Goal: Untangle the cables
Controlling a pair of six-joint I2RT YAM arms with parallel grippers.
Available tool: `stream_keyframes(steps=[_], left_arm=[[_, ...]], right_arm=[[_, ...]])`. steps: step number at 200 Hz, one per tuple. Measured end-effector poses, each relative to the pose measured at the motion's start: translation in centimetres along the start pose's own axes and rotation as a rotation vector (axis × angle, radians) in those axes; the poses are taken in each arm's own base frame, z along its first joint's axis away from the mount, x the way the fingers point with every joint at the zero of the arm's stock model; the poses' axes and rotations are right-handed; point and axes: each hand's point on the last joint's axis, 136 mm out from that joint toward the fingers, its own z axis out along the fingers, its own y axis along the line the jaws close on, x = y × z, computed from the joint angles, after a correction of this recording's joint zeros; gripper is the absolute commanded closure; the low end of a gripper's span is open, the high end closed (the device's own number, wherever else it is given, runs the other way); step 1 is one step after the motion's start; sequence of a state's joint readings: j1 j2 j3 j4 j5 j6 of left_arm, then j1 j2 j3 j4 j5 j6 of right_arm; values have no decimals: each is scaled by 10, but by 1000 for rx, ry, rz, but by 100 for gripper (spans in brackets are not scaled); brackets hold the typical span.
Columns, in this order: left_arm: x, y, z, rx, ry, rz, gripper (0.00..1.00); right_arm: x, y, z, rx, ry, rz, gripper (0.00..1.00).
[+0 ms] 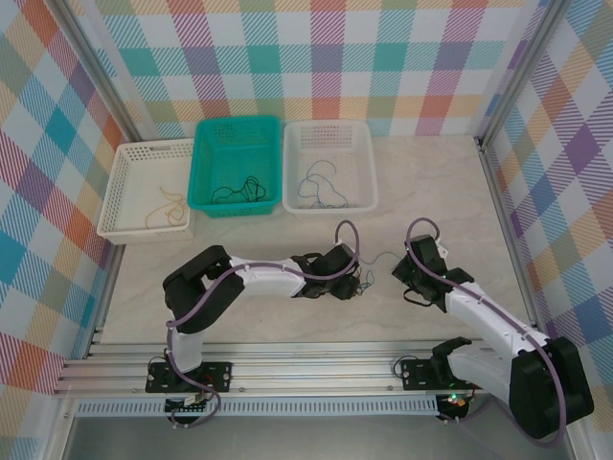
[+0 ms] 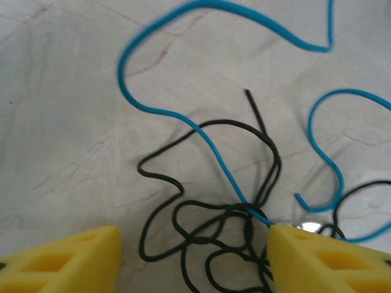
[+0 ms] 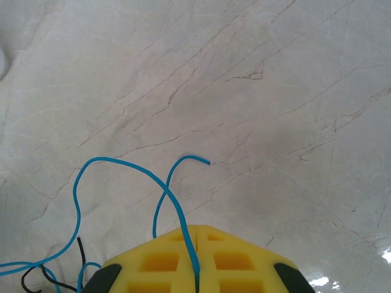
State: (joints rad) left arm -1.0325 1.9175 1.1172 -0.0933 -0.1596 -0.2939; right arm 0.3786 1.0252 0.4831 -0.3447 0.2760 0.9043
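Cables (image 1: pixel 364 280) clumped on the surface (image 1: pixel 287 230): right tool (image 3: pixel 189 231) pinches the blue strand (image 3: pixel 177 210), left tool (image 2: pixel 194 237) spread astride the black knot (image 2: pixel 211 221) (blue runs through it), so you pinch black next and pull apart.

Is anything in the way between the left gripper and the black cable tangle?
Nothing solid. The left gripper has its open fingers on either side of the black cable; only the blue cable, pinched by the right gripper, crosses that tangle.
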Motion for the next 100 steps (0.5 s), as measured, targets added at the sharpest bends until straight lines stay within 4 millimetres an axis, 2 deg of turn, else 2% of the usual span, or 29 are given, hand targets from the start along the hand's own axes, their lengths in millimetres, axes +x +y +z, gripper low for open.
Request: stream_keyframes(steps=[19, 45, 80, 100], left_arm=[[-1, -3, 2, 10, 3, 4, 75], [-2, 0, 4, 11, 5, -19, 100], [1, 4, 2, 14, -13, -57, 100], [9, 15, -7, -6, -13, -76, 100]], right_arm=[[-3, 2, -4, -16, -12, 3, 100], [-8, 4, -10, -32, -40, -5, 100], [-19, -9, -15, 17, -90, -35, 100], [-29, -22, -18, 60, -123, -33, 100]])
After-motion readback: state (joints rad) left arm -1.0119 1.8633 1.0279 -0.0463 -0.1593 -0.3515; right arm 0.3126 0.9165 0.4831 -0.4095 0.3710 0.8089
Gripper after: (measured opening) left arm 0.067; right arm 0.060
